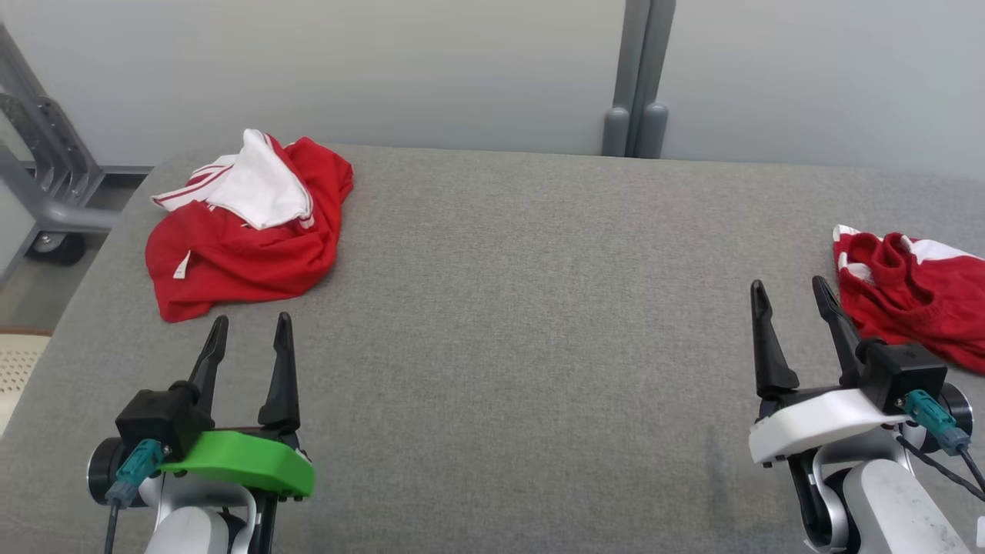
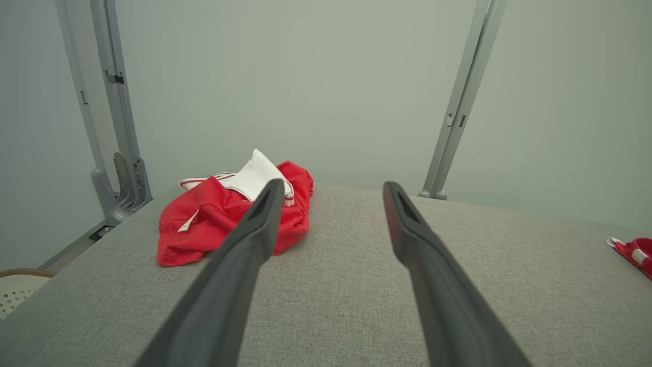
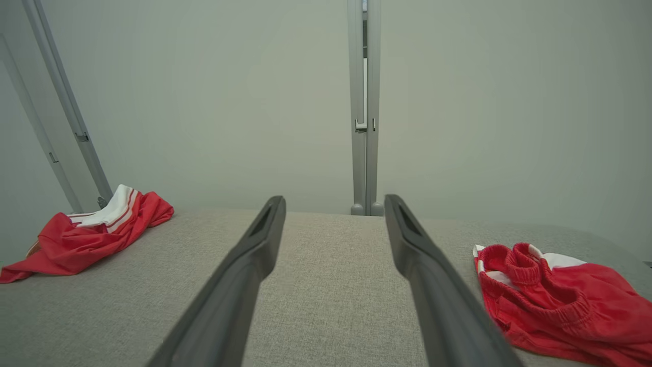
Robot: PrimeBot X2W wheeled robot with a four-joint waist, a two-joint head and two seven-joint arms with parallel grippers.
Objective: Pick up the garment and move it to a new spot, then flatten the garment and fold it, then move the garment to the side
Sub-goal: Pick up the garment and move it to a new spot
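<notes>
Left pincer (image 1: 252, 318): wide apart, empty, near red shirt (image 1: 254, 258).
Right pincer (image 1: 789, 283): wide apart, empty, beside red shorts (image 1: 923, 308).

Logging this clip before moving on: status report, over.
Left hand, right hand open, empty. Red shirt crumpled ahead of left hand, red shorts bunched beside right hand, both untouched. Nothing in the way.

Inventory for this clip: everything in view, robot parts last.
left garment: one, red and white, crumpled, table's far left.
right garment: one, red and white, crumpled, table's right edge.
table: one, grey fabric, under both garments.
posts: two, grey, behind the table.
frame: one, grey, wheeled, left of table.
basket: one, pale, perforated, lower left.
left gripper: one, green cover, dark fingers open, near left.
right gripper: one, white cover, dark fingers open, near right.
</notes>
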